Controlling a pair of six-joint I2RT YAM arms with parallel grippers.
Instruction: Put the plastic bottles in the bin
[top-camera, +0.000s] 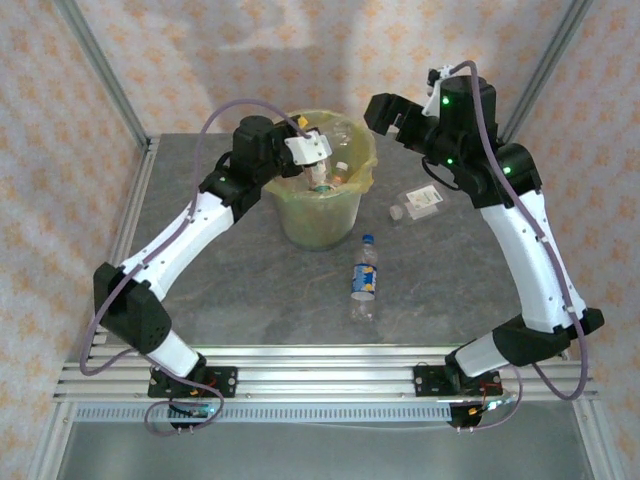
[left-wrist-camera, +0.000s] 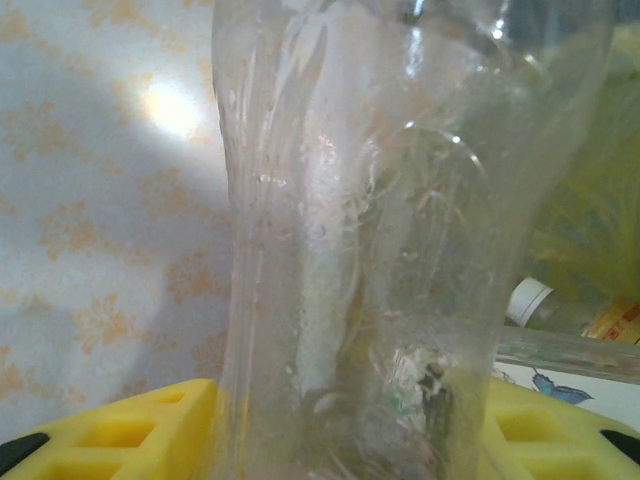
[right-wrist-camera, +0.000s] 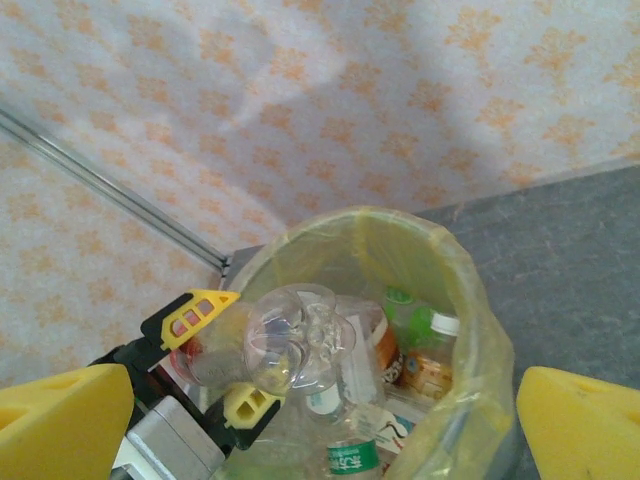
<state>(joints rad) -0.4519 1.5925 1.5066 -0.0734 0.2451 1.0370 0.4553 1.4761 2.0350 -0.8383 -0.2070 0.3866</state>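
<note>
Against patterned wallpaper (left-wrist-camera: 90, 260), left fingers (left-wrist-camera: 120, 435) pinch a clear bottle (left-wrist-camera: 400, 250).

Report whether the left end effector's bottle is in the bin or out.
Out: the clear bottle sits clamped in the left end effector above the bin.

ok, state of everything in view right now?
left gripper: shut on clear bottle, over the bin
right gripper: open, empty
bin: upright, bag-lined, bottles inside
blue-capped bottle: lying on table, outside bin
white-capped bottle: lying on table, outside bin
</note>
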